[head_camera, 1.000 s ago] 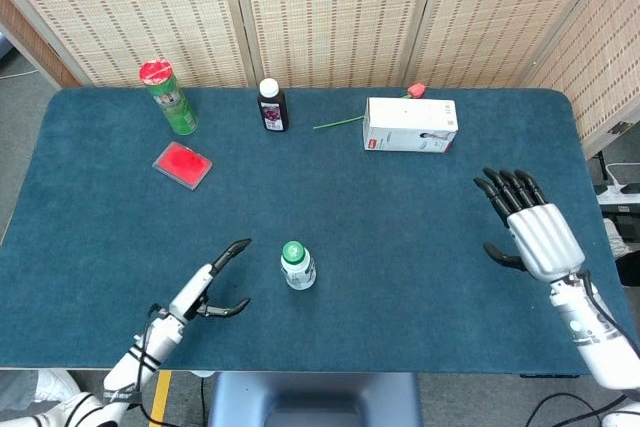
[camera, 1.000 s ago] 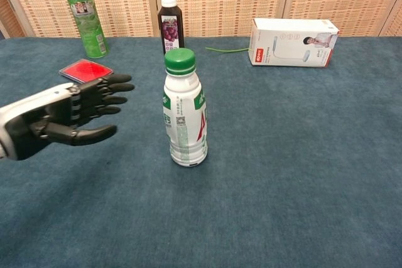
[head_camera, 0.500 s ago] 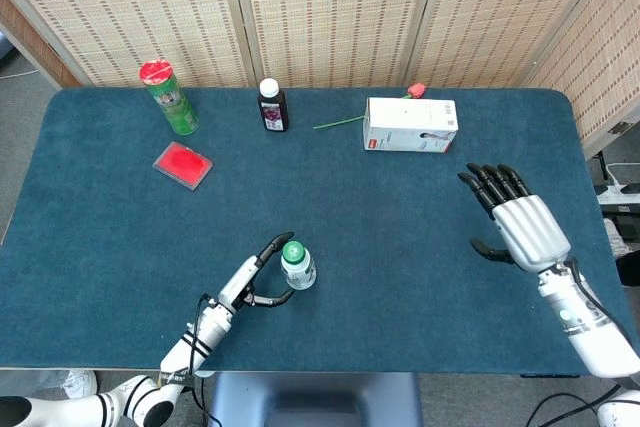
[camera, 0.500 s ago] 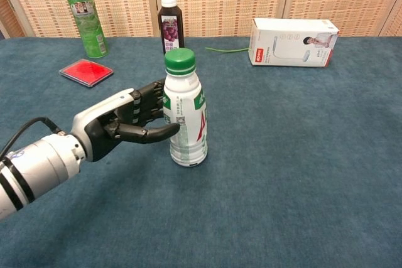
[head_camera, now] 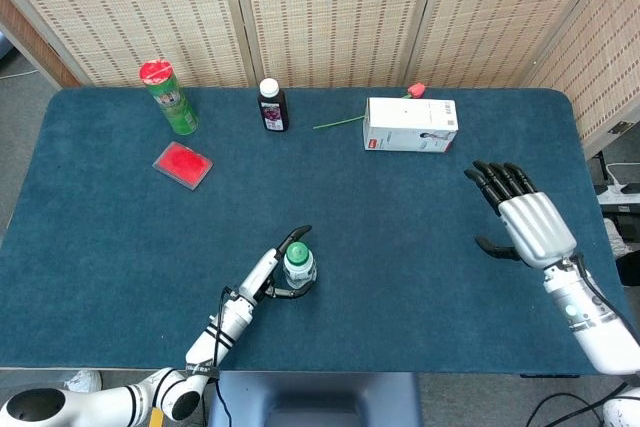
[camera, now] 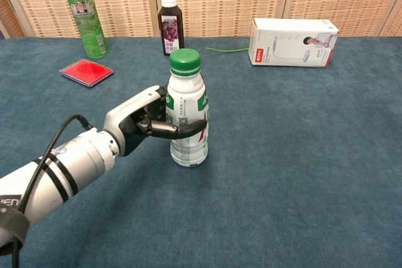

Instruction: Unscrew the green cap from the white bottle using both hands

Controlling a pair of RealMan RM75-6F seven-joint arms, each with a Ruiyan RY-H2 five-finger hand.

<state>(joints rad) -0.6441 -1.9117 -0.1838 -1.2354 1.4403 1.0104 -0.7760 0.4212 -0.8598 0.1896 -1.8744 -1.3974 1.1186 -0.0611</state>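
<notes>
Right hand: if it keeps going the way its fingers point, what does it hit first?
Probably the white box. The right hand is open, pointing up-left across bare table; depth is unclear, so it may pass beside it.

Lighting bright and even from above — shadows on the blue table (head_camera: 420, 247) are faint and soft, with only a small dark patch under the white bottle (camera: 187, 120). No glare of note. Both views sharp throughout; the head view bows slightly at its edges.

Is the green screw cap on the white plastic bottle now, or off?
On. The green screw cap sits on the white plastic bottle, which the left hand grips around its middle.
</notes>
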